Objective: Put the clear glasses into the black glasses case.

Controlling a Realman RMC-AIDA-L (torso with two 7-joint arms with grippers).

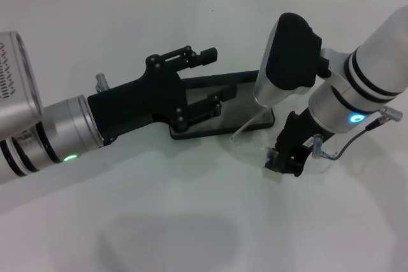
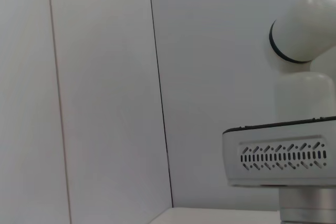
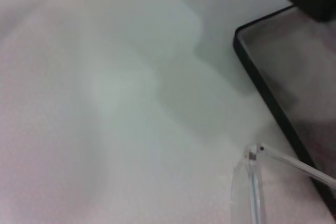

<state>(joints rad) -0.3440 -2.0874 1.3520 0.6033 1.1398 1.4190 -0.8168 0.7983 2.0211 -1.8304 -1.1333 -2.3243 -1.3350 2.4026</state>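
Black jaws, L: left gripper (image 1: pixel 203 78) fingers spread wide apart, nothing between them; upper finger (image 1: pixel 191 55) over bare table, lower finger (image 1: pixel 204 106) over the open case's grey lining. Contact w/ lining: can't tell.
Black jaws, R: right gripper (image 1: pixel 285 159) points down at the table just beside the case's near-right corner, right at the clear glasses. Clenched or released: closing, tips dark and bunched in head view; own fingers not seen in right wrist view.
Glasses: the clear glasses (image 1: pixel 254 130) lie on the table outside the case, by its near-right corner; one thin clear arm slants up across the case's edge. Right wrist view: lens hinge and arm (image 3: pixel 262 156) just beside the case rim, arm tip crossing over the rim.
Case: the black glasses case (image 1: pixel 220 130) lies open and flat mid-table, long side slanting, grey lining up; L gripper covers much of it, R arm's wrist block hides its far-right end. Rim in wrist view (image 3: pixel 262 90) thin, black, rounded corner.
Writing: none readable on case or arms. Green light on L arm, blue light on R arm.
Edges/room: white table (image 1: pixel 159 221) has open surface in front of the case and to the far left; far edge meets a pale panelled wall. Room right of case is taken by the R arm.
L wrist view: wall panels and a robot joint only.
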